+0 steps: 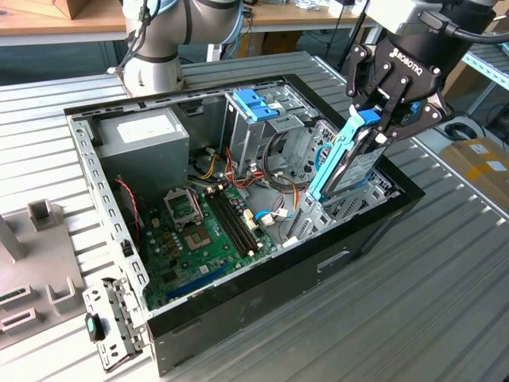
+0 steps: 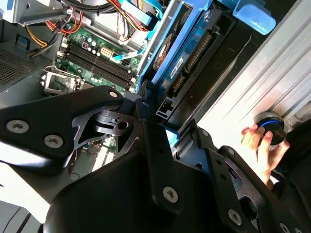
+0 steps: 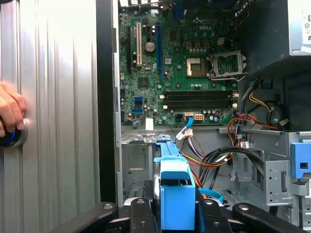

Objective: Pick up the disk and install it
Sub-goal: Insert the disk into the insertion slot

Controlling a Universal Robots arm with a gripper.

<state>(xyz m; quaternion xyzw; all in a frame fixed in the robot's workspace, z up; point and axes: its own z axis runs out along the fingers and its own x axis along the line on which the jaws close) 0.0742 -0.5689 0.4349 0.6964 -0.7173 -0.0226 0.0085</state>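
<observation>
Exterior view shows us the open computer case (image 1: 262,278) lying on the ribbed counter (image 1: 429,318). Inside it sit the green motherboard (image 1: 203,235), the grey power-supply box (image 1: 147,137) and a metal drive cage (image 1: 258,119) with a blue handle. Our pincer (image 1: 387,126) is clamped on the disk (image 1: 354,171), which stands tilted on end over the case's corner at the exterior view's right. Its lower end is down among the bay metalwork (whether it touches there, we cannot quite tell). Cables (image 1: 278,151) crowd just beside it. In the first wrist view a person's hand (image 3: 8,110) rests on a round knob (image 3: 13,139) outside the case.
</observation>
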